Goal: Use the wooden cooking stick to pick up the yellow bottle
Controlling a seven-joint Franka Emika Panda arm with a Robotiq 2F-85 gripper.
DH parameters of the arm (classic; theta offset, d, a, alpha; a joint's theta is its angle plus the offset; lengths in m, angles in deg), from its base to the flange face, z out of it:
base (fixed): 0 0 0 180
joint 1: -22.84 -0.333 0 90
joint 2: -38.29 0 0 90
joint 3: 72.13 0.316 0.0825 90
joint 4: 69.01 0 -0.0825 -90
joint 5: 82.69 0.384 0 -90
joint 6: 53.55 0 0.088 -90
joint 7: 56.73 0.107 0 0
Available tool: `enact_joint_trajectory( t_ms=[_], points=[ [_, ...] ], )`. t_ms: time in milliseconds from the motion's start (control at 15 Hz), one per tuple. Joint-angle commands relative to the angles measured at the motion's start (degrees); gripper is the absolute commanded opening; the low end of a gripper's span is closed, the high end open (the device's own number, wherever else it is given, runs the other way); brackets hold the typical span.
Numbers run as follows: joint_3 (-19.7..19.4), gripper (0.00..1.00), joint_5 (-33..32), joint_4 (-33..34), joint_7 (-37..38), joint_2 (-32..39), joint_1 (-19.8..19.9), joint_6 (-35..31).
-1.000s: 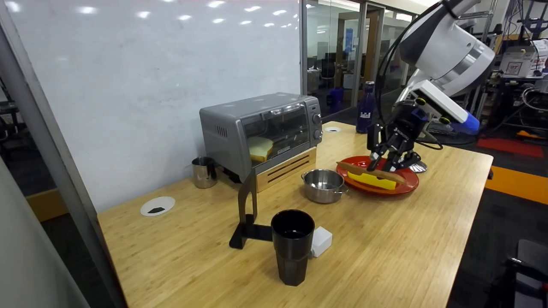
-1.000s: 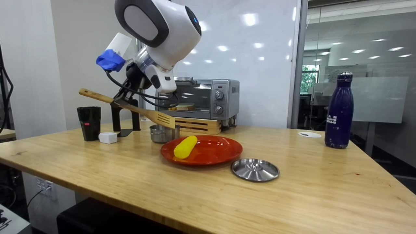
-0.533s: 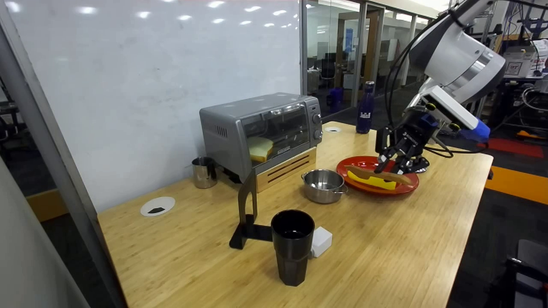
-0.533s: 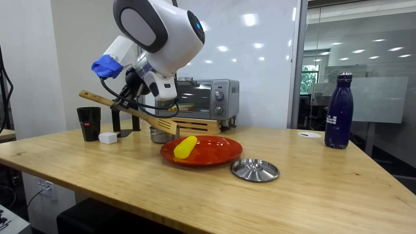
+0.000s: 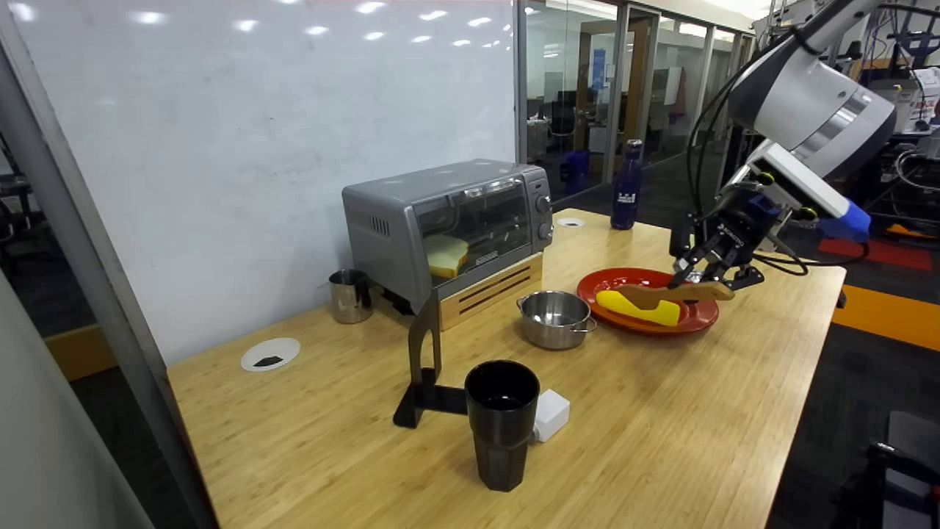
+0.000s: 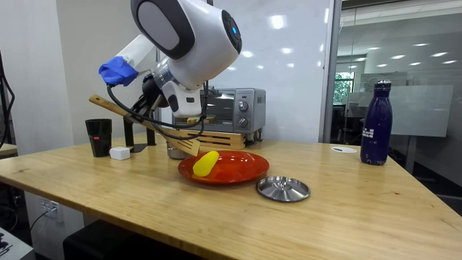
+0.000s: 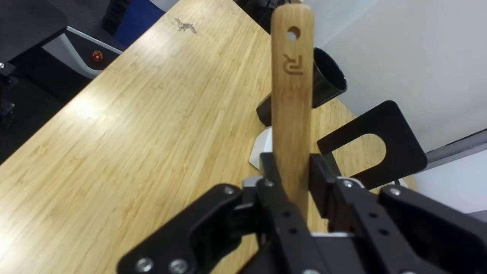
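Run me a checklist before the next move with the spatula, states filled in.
1. The tool is shut on the slotted wooden spatula: ok.
2. The yellow bottle lies on the red plate: ok.
3. The blade is under the yellow bottle: not ok; in an exterior view it partly hides it.
4. The blade touches the yellow bottle: cannot tell.
5. The blade is apart from the two-handled metal pot: ok, a gap shows in an exterior view.
6. The wrist view shows the yellow bottle: not ok.
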Motion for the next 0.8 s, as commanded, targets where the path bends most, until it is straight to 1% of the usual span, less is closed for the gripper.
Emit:
enact_joint_trajectory(
  t_ms=[0, 267, 733],
  points=[
    [-0.7, 0.06, 0.0, -0.7, -1.2, -0.9, 1.5, 2.6],
    [-0.9, 0.06, -0.2, 0.9, -2.8, 1.0, 1.8, 5.8],
    [-1.4, 0.06, -0.1, 4.5, -5.0, 8.3, 3.0, 9.2]
  ],
)
